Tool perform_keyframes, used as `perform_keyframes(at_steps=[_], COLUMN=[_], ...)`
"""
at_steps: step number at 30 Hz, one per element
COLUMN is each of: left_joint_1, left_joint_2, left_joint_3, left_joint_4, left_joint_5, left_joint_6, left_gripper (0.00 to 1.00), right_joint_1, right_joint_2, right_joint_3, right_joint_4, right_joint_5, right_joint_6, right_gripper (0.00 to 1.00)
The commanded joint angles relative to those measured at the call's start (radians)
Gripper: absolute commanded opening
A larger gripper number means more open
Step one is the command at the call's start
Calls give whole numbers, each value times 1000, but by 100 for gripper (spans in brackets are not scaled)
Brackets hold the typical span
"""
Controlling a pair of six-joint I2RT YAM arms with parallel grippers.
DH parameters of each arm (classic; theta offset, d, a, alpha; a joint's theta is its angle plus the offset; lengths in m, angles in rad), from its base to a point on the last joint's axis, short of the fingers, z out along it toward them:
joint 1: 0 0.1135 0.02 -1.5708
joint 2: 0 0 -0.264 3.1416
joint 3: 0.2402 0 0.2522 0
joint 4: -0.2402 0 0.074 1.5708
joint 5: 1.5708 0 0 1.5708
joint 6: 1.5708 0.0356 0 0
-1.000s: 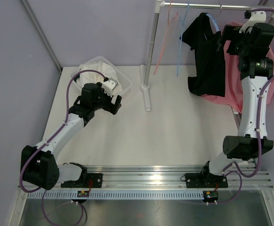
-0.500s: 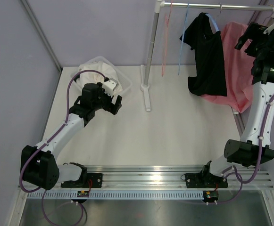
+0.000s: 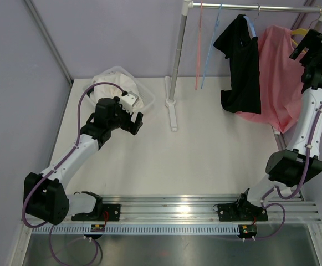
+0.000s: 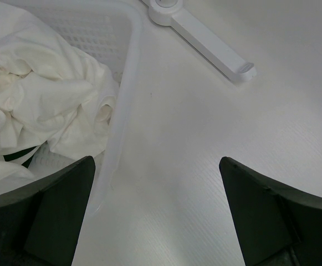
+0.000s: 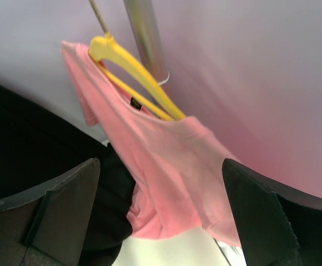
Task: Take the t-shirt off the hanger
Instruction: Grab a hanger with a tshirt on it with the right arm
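Right hand [image 5: 161,188] swung right, off black shirt [image 3: 244,66]; now wide open, empty, facing pink shirt [image 5: 166,163] hung on yellow hanger [image 5: 130,69]. Left hand [image 4: 158,188] open, empty, over counter [image 4: 205,138]. Likely new target; removal unstarted.

A laundry basket [image 3: 148,97] holding crumpled cloth [image 3: 113,86] is sitting at the table's [image 3: 216,160] far left. The rail stand's foot [image 3: 173,116] is lying to its right. Further right, bare hangers [image 3: 198,44], the left-hand t-shirt [image 3: 244,66] and the right-hand t-shirt [image 3: 274,72] on its hanger [image 5: 127,65] are hanging from the rail [image 3: 260,8].
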Motion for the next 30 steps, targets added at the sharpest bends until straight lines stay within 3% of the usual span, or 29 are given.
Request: perform_keyframes(at_steps=[1,30], left_joint_1=[-5,-18], left_joint_2=[-5,43], left_joint_3=[39,54], left_joint_4=[39,30], left_joint_5=[-14,-38], left_joint_6=[14,17], left_gripper=[99,99], right_joint_1=[-10,-44], right_joint_2=[-9,-5], right_joint_3=[-1,-151], right_joint_4=[86,294], right_joint_5=[55,110], right_joint_6=[-17,-2], right_gripper=[99,100])
